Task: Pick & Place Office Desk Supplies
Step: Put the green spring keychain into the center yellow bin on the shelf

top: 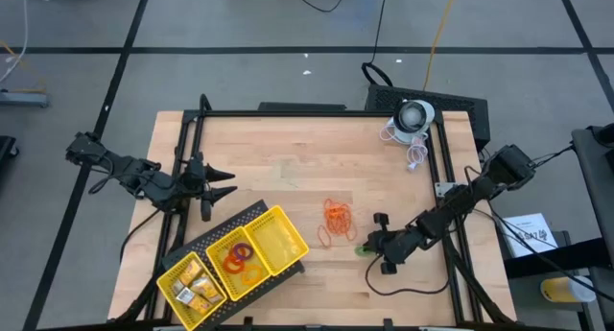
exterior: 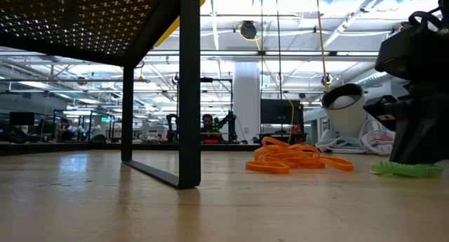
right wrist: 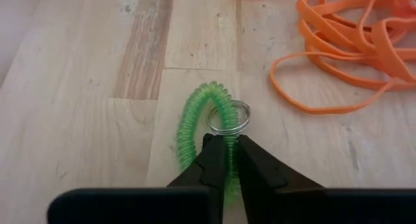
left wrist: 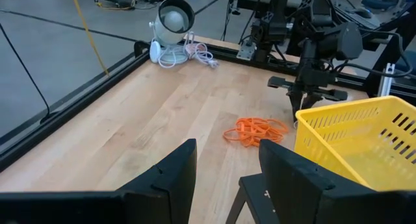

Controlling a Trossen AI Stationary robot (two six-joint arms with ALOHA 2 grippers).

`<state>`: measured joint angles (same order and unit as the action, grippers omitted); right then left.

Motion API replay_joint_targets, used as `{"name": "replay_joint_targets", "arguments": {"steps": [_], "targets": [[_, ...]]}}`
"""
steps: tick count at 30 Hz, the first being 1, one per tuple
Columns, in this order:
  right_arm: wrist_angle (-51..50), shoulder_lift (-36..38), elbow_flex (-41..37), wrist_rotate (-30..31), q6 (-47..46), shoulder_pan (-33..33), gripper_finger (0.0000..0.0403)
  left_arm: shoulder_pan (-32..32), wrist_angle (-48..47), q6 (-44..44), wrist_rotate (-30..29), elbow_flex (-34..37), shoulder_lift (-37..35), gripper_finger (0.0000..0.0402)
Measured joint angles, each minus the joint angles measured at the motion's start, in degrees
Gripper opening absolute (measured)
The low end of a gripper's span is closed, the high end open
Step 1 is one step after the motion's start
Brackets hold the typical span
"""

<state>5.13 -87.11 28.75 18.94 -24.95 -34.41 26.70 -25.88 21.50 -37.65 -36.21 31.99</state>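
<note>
Right wrist view shows the right gripper (right wrist: 229, 160) clenched on a green coil wrist band (right wrist: 203, 126), its two dark fingers pinched together over one side of the loop, just beside the small metal key ring (right wrist: 229, 118) fixed to it. The coil lies flat on the table (right wrist: 78, 120) as a narrow elongated loop whose long axis runs straight away from the fingertips, so the grasp sits at the near end and the rest of the loop extends ahead of the gripper. Taking the yellow three-compartment tray (top: 288, 237) as landmark: in the high view the coil (top: 363, 248) lies well to the right of the tray, with the pile of orange rubber bands (top: 337, 219) between the two. The tray already holds small gold blocky pieces (top: 195, 288) in one end compartment and red and orange rings (top: 237, 257) in the middle one; the end compartment nearest the bands looks empty. The left gripper (top: 223, 182) waits high over the table, beyond the tray's far edge, its fingers parted and holding nothing, as the left wrist view confirms. The right arm is clearly the nearer one to the coil. Judged from this layout, the coming move is a lift followed by a carry leftward over the rubber bands toward the tray; the trailing loop may drag bands along if lifted too low.
</note>
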Motion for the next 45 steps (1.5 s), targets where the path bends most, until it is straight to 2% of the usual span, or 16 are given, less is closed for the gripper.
{"name": "replay_joint_targets", "arguments": {"steps": [4,9,12,16,20,24,27,32,36,41,45], "targets": [[0.01,1.63,-0.07,0.32,-1.06,1.93,0.0016,0.0,-0.01,-0.2,0.0,0.0,0.0,0.0175],[-1.36,9.01,-0.55,2.16,0.44,3.85,0.0007,0.0,0.01,-0.25,-0.02,0.0,0.0,0.0175],[-0.01,15.13,-0.26,2.43,2.68,5.11,0.0006,0.0,0.62,-0.34,-0.35,0.0,0.0,0.0175],[0.52,22.1,-0.26,6.78,6.7,7.06,0.0006,0.0,3.51,-0.35,-0.5,0.0,0.0,0.0175],[5.96,25.67,-0.26,9.26,12.12,9.94,0.0005,0.0,5.38,-1.59,-0.51,0.0,0.0,0.0175],[14.72,25.48,-0.24,9.21,20.65,12.78,0.0005,0.0,6.44,-2.34,-0.52,0.0,0.0,0.0175],[20.94,24.38,-0.24,7.02,26.72,16.18,0.0005,0.0,6.78,-2.34,-0.51,0.0,0.04,0.0175],[33.69,21.79,-0.22,-4.61,33.07,23.31,0.0004,-0.15,9.17,-0.87,-1.95,0.0,2.86,0.0175],[43.95,18.34,-0.17,-14.46,33.61,28.58,0.0004,-0.77,15.73,-2.72,-1.42,0.0,7.06,0.0177],[52.83,12.62,-0.06,-16.18,33.24,32.93,0.0004,-4.14,24.02,-3.94,-1.86,0.0,11.83,0.022],[55.62,8.13,2.33,-16.23,33.2,34.39,0.0004,-8.42,30.16,-8.85,1.68,0.0,16.15,0.0271]]}}
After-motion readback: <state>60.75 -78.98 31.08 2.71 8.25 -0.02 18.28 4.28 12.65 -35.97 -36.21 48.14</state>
